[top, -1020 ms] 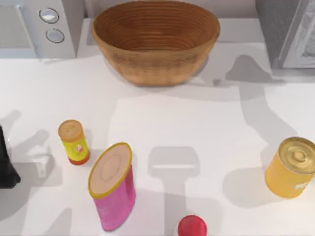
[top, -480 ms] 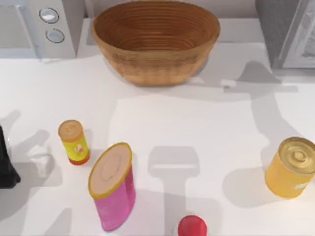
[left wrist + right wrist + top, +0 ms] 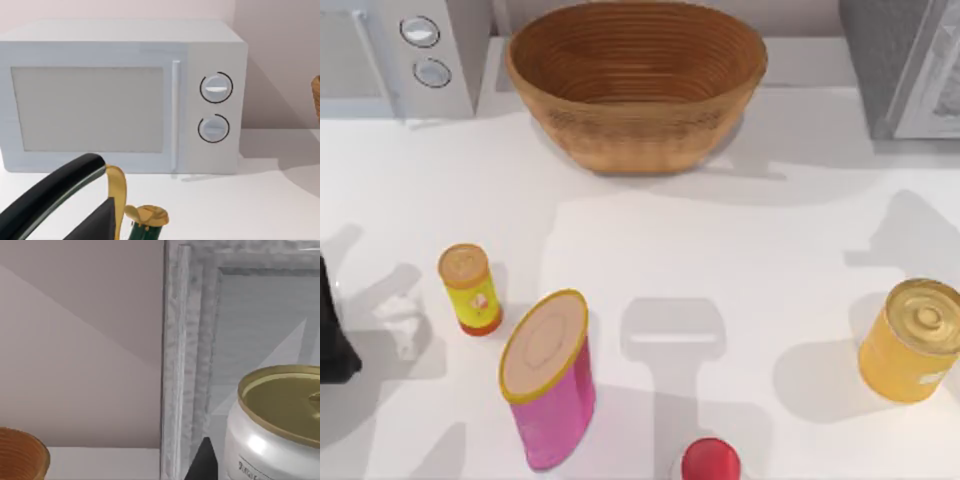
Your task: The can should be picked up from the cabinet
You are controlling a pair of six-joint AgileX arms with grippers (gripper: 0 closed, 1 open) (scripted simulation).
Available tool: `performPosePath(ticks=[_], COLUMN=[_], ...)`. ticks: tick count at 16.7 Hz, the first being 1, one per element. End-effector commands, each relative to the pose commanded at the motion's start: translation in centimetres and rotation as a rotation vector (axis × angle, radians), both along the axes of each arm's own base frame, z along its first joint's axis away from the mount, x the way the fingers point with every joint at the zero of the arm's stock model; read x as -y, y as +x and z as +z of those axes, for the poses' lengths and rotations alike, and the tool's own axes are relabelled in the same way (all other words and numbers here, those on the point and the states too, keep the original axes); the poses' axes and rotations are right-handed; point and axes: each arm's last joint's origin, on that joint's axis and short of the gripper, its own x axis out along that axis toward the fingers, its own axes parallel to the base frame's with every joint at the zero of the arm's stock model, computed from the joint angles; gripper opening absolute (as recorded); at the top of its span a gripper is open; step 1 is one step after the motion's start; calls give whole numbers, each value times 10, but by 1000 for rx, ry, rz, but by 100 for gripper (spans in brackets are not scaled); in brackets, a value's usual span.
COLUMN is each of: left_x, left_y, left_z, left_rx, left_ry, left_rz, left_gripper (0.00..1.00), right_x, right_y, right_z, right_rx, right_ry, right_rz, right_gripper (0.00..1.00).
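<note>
A silver can (image 3: 265,445) with a gold lid is seen upright in the right wrist view, close to the camera and just in front of the grey-framed cabinet (image 3: 187,360). A dark wedge (image 3: 204,462) is seen just beside the can. Whether the right jaws are open, closed or holding the can cannot be told.

On the desk (image 3: 720,260), from above, the cabinet (image 3: 900,60) is placed at 2 o'clock, a woven basket (image 3: 636,80) at 12 and a white microwave (image 3: 405,50) at 11. A gold tin (image 3: 912,340) is stood at 4 o'clock, a red cap (image 3: 710,462) at 6, a pink canister (image 3: 550,378) at 7 and a small yellow tin (image 3: 470,290) at 8, all apart. The left arm (image 3: 332,340) is parked at 9 o'clock, at the desk's edge; the state of its jaws cannot be told.
</note>
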Motion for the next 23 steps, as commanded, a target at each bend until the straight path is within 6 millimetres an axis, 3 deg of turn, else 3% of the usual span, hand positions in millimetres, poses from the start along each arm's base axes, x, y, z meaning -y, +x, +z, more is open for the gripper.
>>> performPosePath(ticks=[6,10,13,20,23], left_x=[0,0,0,0,0], left_y=[0,0,0,0,0], left_z=[0,0,0,0,0], left_rx=[0,0,0,0,0], left_ry=[0,0,0,0,0], left_rz=[0,0,0,0,0], left_gripper=[100,100,100,100,100], right_x=[27,35,38,38,40], right_y=[-21,-24,-24,-24,-21], right_z=[-140,-198,-214,-215,-214], right_rx=[-5,28,49,31,-58], right_ry=[14,18,18,11,-70], right_rz=[4,9,10,14,33], right_gripper=[0,0,0,0,0])
